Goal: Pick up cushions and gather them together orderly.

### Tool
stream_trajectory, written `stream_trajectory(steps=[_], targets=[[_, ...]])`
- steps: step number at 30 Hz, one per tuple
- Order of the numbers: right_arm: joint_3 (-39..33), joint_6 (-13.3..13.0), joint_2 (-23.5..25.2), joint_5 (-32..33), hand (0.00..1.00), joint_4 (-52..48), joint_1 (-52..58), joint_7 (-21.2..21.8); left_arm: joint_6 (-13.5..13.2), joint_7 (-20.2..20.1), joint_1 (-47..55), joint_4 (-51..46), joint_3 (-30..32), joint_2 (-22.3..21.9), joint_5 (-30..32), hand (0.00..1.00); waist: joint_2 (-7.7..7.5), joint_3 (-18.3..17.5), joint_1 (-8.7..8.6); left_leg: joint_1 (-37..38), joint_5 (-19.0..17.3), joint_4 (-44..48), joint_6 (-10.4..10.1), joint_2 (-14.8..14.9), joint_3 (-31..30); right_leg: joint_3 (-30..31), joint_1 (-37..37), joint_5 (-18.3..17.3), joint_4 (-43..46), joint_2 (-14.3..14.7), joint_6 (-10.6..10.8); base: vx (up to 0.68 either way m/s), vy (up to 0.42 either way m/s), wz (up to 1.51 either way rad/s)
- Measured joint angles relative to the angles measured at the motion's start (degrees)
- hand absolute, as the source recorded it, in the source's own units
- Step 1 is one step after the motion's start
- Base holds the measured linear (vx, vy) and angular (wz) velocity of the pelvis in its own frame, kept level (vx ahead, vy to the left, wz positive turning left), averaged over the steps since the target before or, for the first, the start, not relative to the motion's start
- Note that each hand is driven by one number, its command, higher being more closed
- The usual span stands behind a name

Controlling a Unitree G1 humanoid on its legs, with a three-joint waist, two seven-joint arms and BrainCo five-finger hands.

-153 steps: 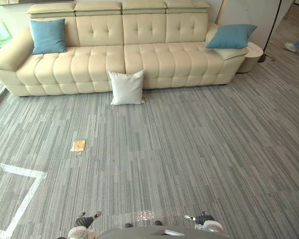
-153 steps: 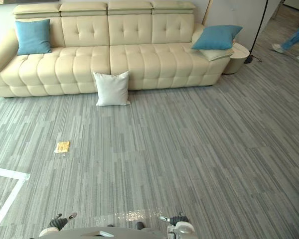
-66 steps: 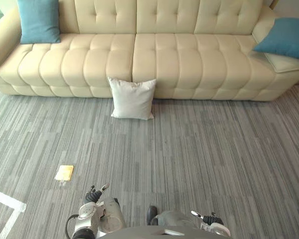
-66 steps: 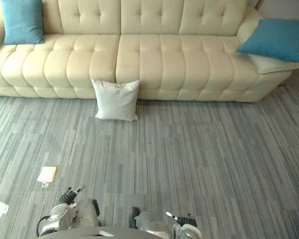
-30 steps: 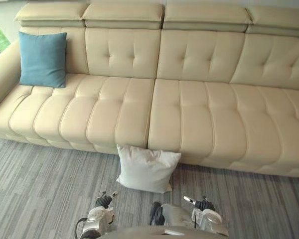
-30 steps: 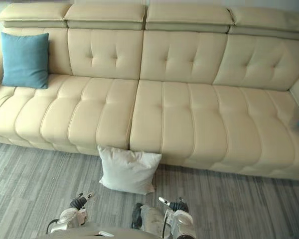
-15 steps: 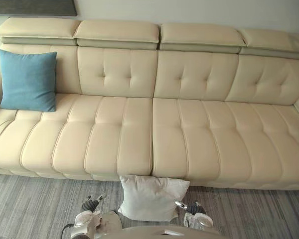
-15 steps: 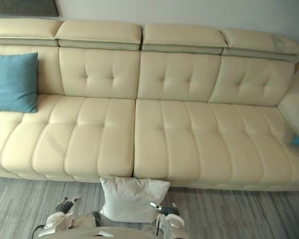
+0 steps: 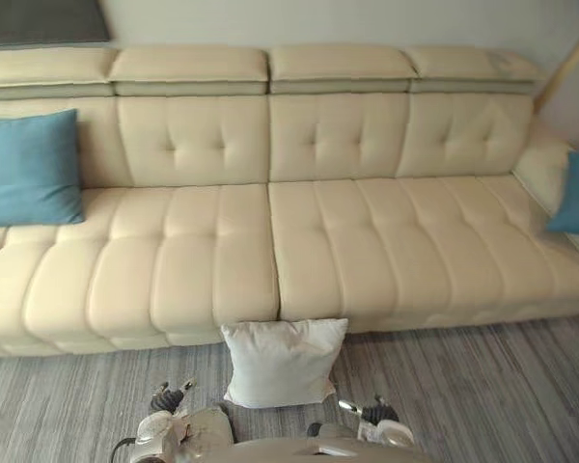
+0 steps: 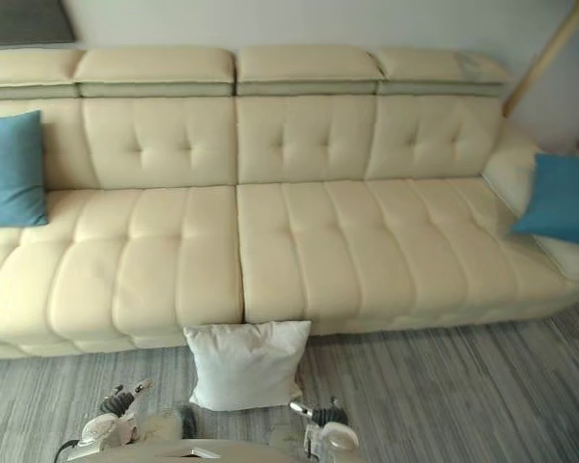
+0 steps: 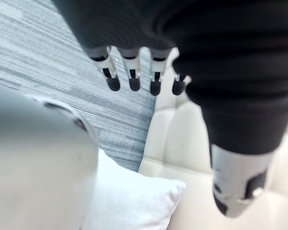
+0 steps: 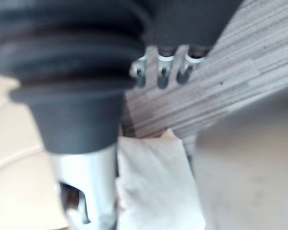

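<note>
Left hand [image 9: 166, 397]: loose, empty
Right hand [image 9: 369, 412]: loose, empty
White cushion [image 9: 282, 362]: on carpet [image 9: 482, 386], leaning against sofa [image 9: 347, 241] front

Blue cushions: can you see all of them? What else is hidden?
Left blue square fabric cushion: left eye view, left edge cuts it.
Right blue cushion: right eye view, right edge cuts it.
White square cushion: right wrist view, partly behind the right hand.
Cream leather sofa: left eye view, left end past the edge.
</note>
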Motion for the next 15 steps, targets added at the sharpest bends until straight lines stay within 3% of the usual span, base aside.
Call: stream_trajectory(steps=[3,7,9,11,15], targets=[[0.2,0.3,1.2,0.0,0.0,2.7,-0.6,0.0,0.0,0.0,-0.1,0.6,-0.5,1.7,-1.2,0.0,-2.35,-0.6,0.12,-1.2,4.3,-6.4,-0.1,-3.1,-1.8,-0.2,-0.2,1.3,-3.2,-0.6,0.1,-0.03,0.033,0.59],[0.0,0.3,0.3,0.2,0.0,2.5,-1.1,-0.1,0.0,0.2,-0.7,1.3,-2.8,1.6,-1.2,0.0,-0.97,-0.3,-0.6,0.3,5.3,-9.3,1.1,-3.4,2.3,-0.5,-0.4,1.4,-2.8,-2.1,0.1,0.02,0.007,0.42],[-0.2,0.4,0.3,0.2,0.0,2.5,-1.6,-0.1,0.0,0.1,-0.9,1.7,-2.9,1.4,-1.1,0.0,-0.9,-0.2,-0.67,1.4,6.5,-11.5,0.6,-4.5,2.6,0.6,-0.3,1.3,-3.2,-2.3,0.1,0.07,0.019,0.02],[-1.0,0.4,0.1,0.2,0.0,2.5,-2.5,-0.1,0.0,-0.1,-0.9,1.8,-4.4,1.3,-1.0,0.0,0.08,0.2,-1.42,1.8,7.1,-13.1,0.4,-5.2,2.5,1.0,-0.4,1.2,-3.9,-2.5,0.3,0.12,-0.001,-0.08],[-2.3,0.4,0.5,0.1,0.0,2.5,-2.6,0.0,0.0,-0.4,-0.9,2.2,-6.8,1.9,0.1,0.0,-0.15,0.2,-1.53,4.2,9.9,-17.5,0.6,-5.6,3.4,2.0,0.8,2.9,-5.7,-2.2,0.9,0.19,-0.027,-0.1]])
